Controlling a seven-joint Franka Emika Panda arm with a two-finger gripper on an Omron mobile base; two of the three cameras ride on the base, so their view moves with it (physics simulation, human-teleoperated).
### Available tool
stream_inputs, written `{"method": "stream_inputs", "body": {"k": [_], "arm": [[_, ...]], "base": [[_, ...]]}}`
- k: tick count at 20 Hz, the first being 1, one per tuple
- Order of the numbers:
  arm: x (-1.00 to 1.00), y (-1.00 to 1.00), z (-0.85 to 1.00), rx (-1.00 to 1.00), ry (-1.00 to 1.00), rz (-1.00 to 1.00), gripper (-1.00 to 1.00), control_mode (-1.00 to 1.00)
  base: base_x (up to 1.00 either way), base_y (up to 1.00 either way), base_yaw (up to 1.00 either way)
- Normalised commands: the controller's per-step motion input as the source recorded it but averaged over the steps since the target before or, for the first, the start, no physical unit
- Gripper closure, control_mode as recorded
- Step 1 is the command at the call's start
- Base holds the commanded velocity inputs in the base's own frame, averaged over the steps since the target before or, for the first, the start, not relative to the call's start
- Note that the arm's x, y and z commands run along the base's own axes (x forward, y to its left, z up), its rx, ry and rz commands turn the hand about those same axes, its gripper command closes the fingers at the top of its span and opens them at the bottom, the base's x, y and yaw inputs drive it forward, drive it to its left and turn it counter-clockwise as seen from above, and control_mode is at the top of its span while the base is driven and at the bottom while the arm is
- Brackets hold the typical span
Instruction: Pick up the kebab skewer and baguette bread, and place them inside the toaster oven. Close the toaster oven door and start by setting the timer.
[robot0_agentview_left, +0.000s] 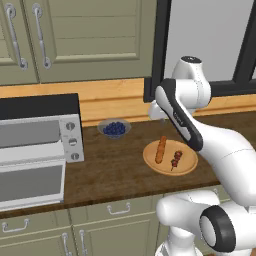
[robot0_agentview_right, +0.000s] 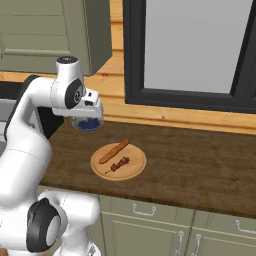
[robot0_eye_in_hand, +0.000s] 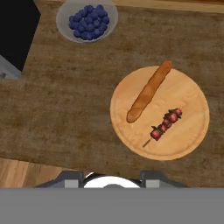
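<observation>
On the round wooden plate (robot0_eye_in_hand: 192, 127) lie the kebab skewer (robot0_eye_in_hand: 166, 124) and baguette bread (robot0_eye_in_hand: 148, 91), side by side. You'd likely find the skewer light and thin: pinch its meat chunks mid-length. Your tool is spread, I can tell.

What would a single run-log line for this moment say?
stage: before pickup | kebab skewer: on round wooden plate beside baguette bread | toaster oven door: open | blueberry bowl: on counter
</observation>
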Motion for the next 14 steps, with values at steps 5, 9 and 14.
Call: {"method": "stream_inputs", "body": {"k": [5,9,14], "arm": [[-0.03,0.05,-0.22,0.00,0.00,-0.01,-1.00,-1.00],[0.00,0.22,-0.56,0.00,-0.01,-0.09,-1.00,-1.00],[0.06,0.02,-0.53,0.00,-0.12,-0.09,-1.00,-1.00]], "base": [[0.00,0.00,0.00],[0.00,0.00,0.00],[0.00,0.00,0.00]]}}
